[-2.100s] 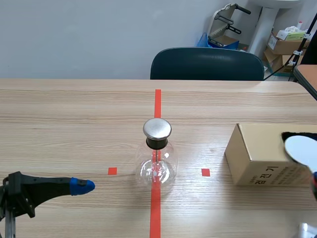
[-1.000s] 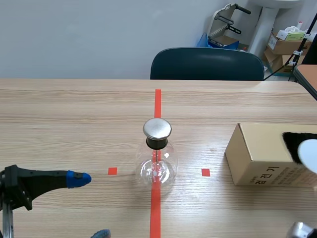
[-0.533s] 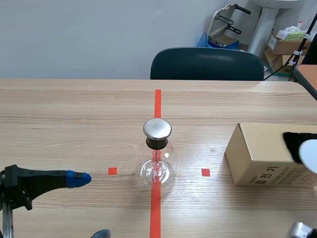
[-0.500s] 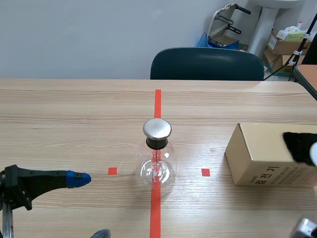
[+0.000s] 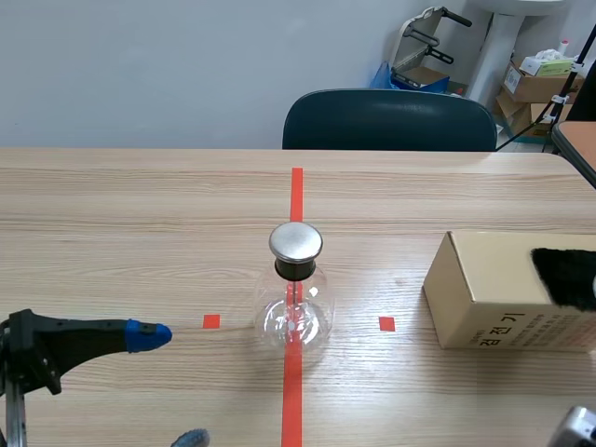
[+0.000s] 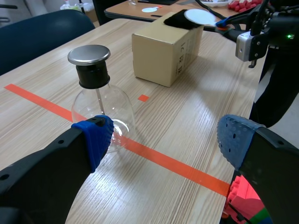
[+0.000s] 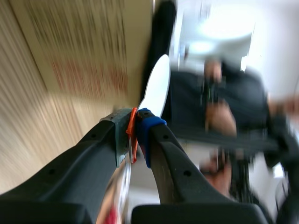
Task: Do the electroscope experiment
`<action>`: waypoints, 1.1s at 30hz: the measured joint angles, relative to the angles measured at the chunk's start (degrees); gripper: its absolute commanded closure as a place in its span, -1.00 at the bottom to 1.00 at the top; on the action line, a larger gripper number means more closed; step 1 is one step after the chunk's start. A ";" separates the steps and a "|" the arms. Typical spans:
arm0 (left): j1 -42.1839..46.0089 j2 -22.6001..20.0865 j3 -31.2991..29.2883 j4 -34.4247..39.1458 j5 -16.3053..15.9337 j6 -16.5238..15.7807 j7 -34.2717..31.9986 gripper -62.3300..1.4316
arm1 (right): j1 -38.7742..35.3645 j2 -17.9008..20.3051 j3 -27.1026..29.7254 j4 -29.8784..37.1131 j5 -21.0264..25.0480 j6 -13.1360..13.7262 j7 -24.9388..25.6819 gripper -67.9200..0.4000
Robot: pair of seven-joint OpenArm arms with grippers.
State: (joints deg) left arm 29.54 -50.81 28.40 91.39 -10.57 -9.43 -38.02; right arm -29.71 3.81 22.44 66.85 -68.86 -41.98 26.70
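the electroscope (image 5: 296, 298) stands upright on the red tape line (image 5: 292, 396) at mid-table. the left gripper (image 6: 163, 140) sits at the near left, fingers wide apart, holding nothing. the right gripper (image 7: 135, 130) is clamped on the orange handle of a white disc (image 7: 156, 86), by the cardboard box (image 5: 494, 293) at the right.

Scene view faces across the table (image 5: 140, 205); nearer left wrist view shares flask (image 5: 294, 315) and box (image 5: 484, 289).

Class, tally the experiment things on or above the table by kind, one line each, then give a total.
glass electroscope flask: 1
cardboard box: 1
black fuzzy cloth on the box: 1
white disc, held in the right gripper: 1
Total: 4
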 measured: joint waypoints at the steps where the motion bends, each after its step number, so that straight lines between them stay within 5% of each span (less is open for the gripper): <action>1: 0.00 0.13 0.00 0.00 0.00 0.00 0.00 -0.56 | 0.00 0.02 0.02 0.00 0.33 0.02 -0.90 0.94; 3: 0.00 0.17 0.00 0.00 0.00 0.00 0.00 -0.56 | -0.02 0.04 0.07 0.00 0.13 0.00 1.16 0.94; 7: 0.00 0.17 0.00 0.00 0.00 0.00 0.00 -0.56 | 0.00 0.17 0.04 0.00 -0.24 -0.04 14.80 0.94; 9: 0.00 0.17 0.00 0.00 0.00 0.00 0.00 -0.56 | -0.02 0.13 -0.02 0.00 -0.59 -0.04 16.48 0.94; 15: 0.00 0.17 0.00 0.00 0.00 0.00 0.02 -0.56 | 0.00 0.17 0.04 0.00 0.15 0.00 -1.70 0.94; 17: 0.00 0.17 0.00 0.00 0.00 0.00 0.02 -0.56 | -0.02 0.17 0.11 0.00 0.31 0.00 -1.64 0.94; 23: 0.00 0.17 0.00 0.00 0.02 0.00 0.00 -0.56 | 0.00 0.13 -0.02 0.00 -0.68 -0.04 16.74 0.94; 25: 0.00 0.17 0.00 0.00 0.00 0.00 0.00 -0.56 | -0.02 0.00 -0.04 0.00 -0.76 -0.04 15.13 0.94; 30: 0.00 0.17 0.00 0.00 0.02 0.00 0.02 -0.56 | 0.00 -0.15 0.02 0.00 0.17 0.00 -2.32 0.94; 33: 0.00 0.17 0.00 0.00 0.02 0.00 0.02 -0.56 | -0.02 -0.15 0.11 0.00 0.11 0.00 -0.39 0.94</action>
State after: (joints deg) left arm 29.54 -50.63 28.40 91.39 -10.55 -9.43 -38.00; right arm -29.74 3.66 22.55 66.85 -68.75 -41.98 26.30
